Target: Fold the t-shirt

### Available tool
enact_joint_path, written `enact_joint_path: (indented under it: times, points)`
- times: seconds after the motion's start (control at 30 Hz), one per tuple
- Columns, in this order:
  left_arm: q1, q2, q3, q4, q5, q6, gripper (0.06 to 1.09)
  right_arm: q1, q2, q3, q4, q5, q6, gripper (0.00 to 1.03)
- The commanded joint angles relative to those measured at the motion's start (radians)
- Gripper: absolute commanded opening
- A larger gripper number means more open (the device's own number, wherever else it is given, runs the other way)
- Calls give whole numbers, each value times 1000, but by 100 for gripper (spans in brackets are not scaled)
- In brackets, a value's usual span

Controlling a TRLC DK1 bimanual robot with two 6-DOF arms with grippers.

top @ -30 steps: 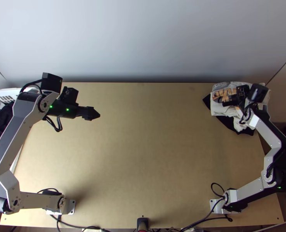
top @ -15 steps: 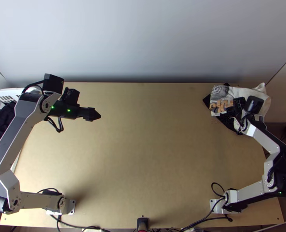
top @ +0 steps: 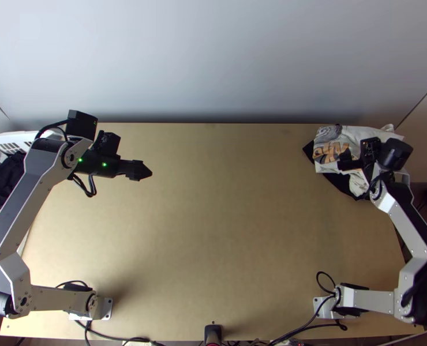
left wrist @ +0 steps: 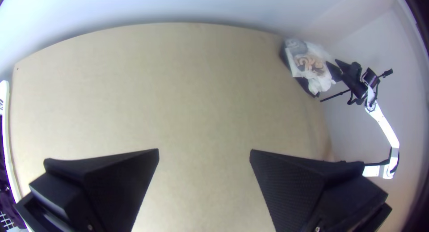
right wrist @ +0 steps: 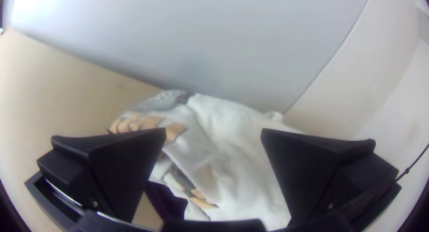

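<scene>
Light wooden table (top: 213,230) in front of you, with the t-shirt (top: 358,136) bunched at its far right corner.
Your left gripper (top: 146,171) hangs over the table's left part, its two fingers spread wide. Well apart from it, on the right, your right gripper (top: 341,161) also has its fingers spread, over the t-shirt, where you can see white fabric with an orange and grey print. Under that lies what looks like a black cloth (top: 309,151). Farthest from you stands the pale wall (top: 213,57).
</scene>
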Motion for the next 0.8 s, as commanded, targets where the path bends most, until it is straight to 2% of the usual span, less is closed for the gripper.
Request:
enact_joint_path:
  times: [0.0, 0.23, 0.33, 0.53, 0.77]
  points:
    - [-1, -1, 4, 1, 0, 1, 105, 38, -93, 59, -24, -5, 27, 99]
    - [-13, -9, 6, -2, 0, -8, 105, 43, 169, 218, 22, -5, 133, 99]
    - [-15, -24, 4, -14, -1, -8, 105, 40, 294, 232, 65, -5, 142, 99]
    - [-12, -86, -36, -19, -47, 3, 105, 21, 404, 158, 91, -3, 144, 99]
    - [2, -129, -88, -19, -50, 4, 105, -17, 433, 57, 160, -3, 135, 99]
